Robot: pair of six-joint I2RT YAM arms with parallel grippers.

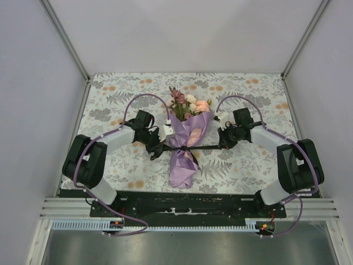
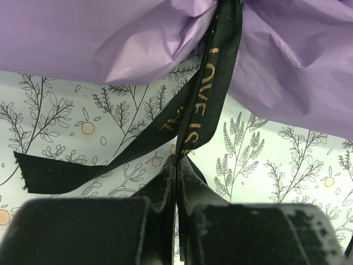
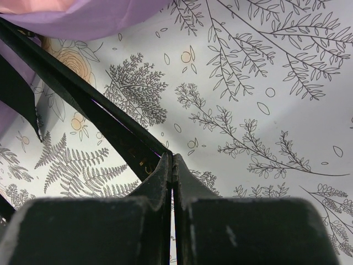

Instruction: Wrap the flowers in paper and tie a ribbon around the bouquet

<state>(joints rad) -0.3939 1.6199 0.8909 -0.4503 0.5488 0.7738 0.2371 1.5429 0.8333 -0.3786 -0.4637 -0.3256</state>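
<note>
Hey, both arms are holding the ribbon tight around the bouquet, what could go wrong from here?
1. The left pincer pinches the ribbon only at its fingertips, so the ribbon may slip out under tension.
2. The ribbon cinches the thin paper into creases; a harder pull could tear it.
3. An uneven pull from the right pincer might drag the bouquet sideways.

Stems of the flowers lie hidden inside the paper; gold lettering on the ribbon (twisted) is partly unreadable.
</note>
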